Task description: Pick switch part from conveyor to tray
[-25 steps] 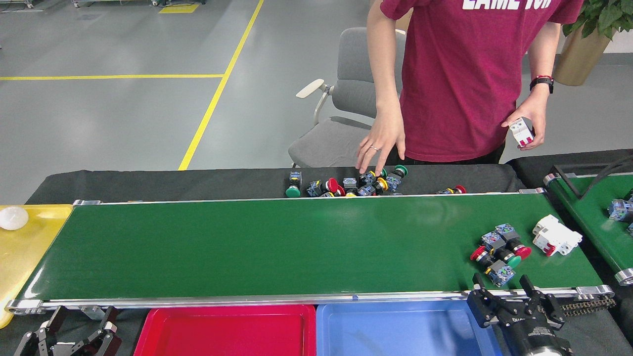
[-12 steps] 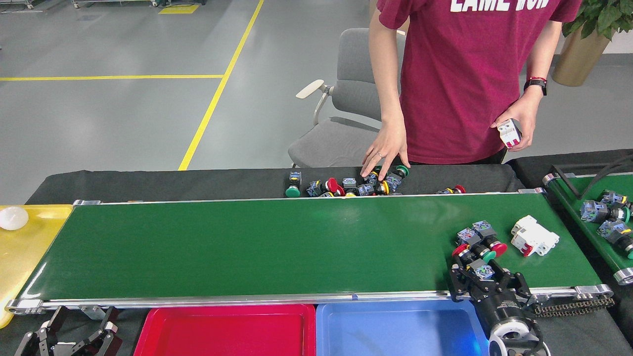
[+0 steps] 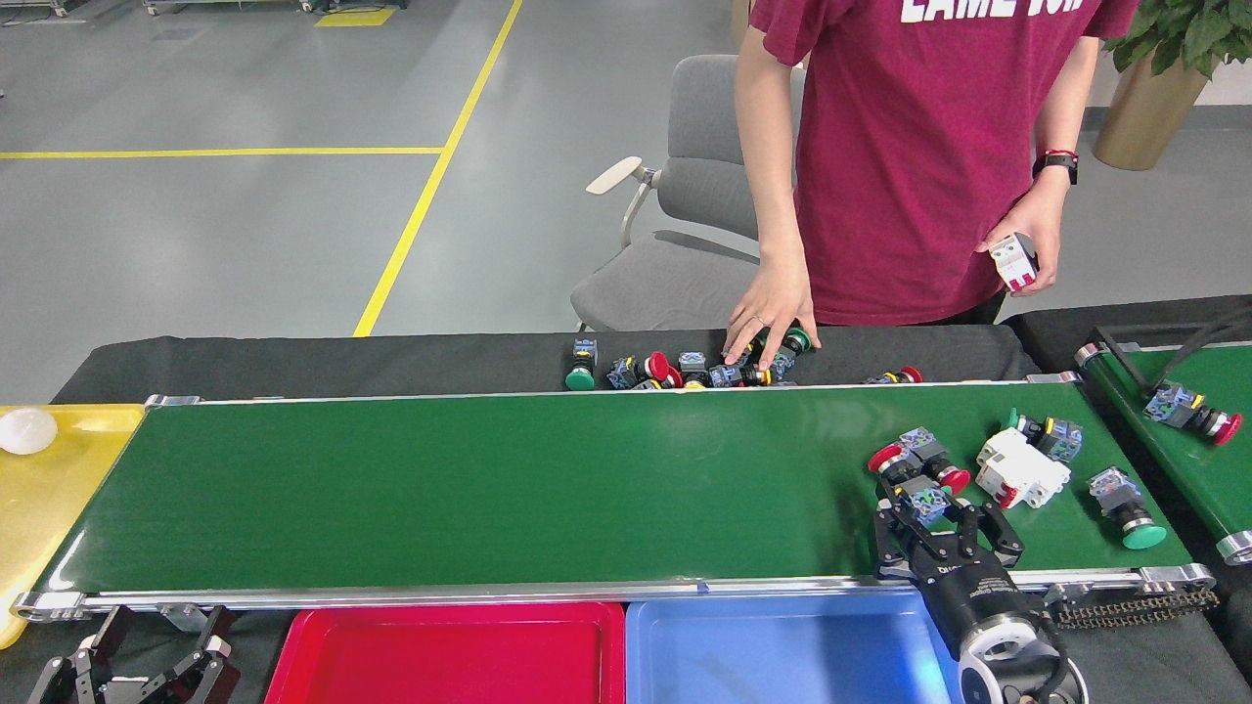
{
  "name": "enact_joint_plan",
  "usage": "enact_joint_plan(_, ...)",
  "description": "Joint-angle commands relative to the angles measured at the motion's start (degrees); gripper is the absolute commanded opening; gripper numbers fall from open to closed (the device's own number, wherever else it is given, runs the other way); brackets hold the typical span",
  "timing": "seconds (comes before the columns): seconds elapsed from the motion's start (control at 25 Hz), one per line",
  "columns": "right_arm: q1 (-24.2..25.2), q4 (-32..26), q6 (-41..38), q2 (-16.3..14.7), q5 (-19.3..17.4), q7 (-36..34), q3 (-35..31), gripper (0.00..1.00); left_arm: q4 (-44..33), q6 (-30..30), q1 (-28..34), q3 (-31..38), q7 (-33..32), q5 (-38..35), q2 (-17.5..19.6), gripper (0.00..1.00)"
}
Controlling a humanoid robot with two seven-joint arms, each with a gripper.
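Right end effector [image 3: 927,518] stands at the lower right of the frame, over the near edge of the conveyor [image 3: 489,489], its black fingers spread apart on either side of a switch part [image 3: 923,499] with a blue-grey body. That part sits between the fingertips, but whether they press on it I cannot tell. Just beyond it, slightly higher in the frame, lie two more red-capped switch parts [image 3: 915,458], touching one another. To their right rests a white breaker block [image 3: 1020,467] with red marks, and behind that a green-capped switch [image 3: 1049,435]. Another green-capped switch [image 3: 1125,504] lies alone nearer the belt's right end.

Left end effector [image 3: 147,670] sits at the lower left corner, below the conveyor rail, fingers parted and holding nothing.

Below the belt, along the bottom edge, are a red tray [image 3: 450,650] and a blue tray [image 3: 782,650] side by side; the blue one lies just left of the right arm. A yellow tray [image 3: 39,489] is at the left edge.

Across the belt, a person's hand [image 3: 773,308] rests on a heap of switches [image 3: 685,370] on the black worktop [image 3: 293,362]; the other hand [image 3: 1022,240] holds a white block.
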Motion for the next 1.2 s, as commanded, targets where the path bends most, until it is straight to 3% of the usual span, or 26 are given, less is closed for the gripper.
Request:
enact_joint_plan(0.0, 1.1, -3.4, -4.5, -0.4, -0.7, 0.6, 0.1, 0.3, -0.7, 0.1, 0.0, 0.3, 0.2, 0.0, 0.4, 1.0)
enact_joint_plan(0.2, 3.8, -4.8, -21.8, 1.9, -0.7, 0.9, 2.7, 0.31, -0.6, 0.1, 0.0, 0.5, 0.2, 0.0, 0.5, 1.0)
enact_joint_plan(0.28, 3.8, -4.7, -24.9, 2.9, -0.7, 0.9, 5.3, 0.32, -0.6, 0.1, 0.0, 0.2, 0.2, 0.0, 0.4, 1.0)
enact_joint_plan(0.64, 3.3, 0.0, -25.2, 3.9, -0.5, 1.8, 22.8, 0.35, -0.7, 0.1, -0.1, 0.1, 0.2, 0.0, 0.4, 1.0)
enact_joint_plan(0.72, 3.3, 0.7, -25.1, 5.1, 0.1, 1.8, 23.8, 0.4, -0.7, 0.1, -0.1, 0.1, 0.2, 0.0, 0.4, 1.0)
enact_joint_plan(0.76, 3.3, 1.9, -25.0, 6.1, 0.6, 1.8, 23.9, 0.51, -0.7, 0.1, -0.1, 0.1, 0.2, 0.0, 0.4, 1.0)
enact_joint_plan(0.84, 3.3, 3.5, -22.8, 8.5, 1.3, 2.2, 24.0, 0.91, -0.7, 0.1, -0.1, 0.1, 0.2, 0.0, 0.4, 1.0)
enact_joint_plan(0.88, 3.2, 3.8, -20.5, 9.2, 1.3, 2.6, 24.1, 0.96, -0.7, 0.1, -0.2, 0.1, 0.2, 0.0, 0.4, 1.0)
enact_joint_plan(1.16, 1.9, 3.1, -18.6, 9.4, 1.3, 4.7, 24.6, 0.96, -0.7, 0.1, -0.2, 0.1, 0.2, 0.0, 0.3, 1.0)
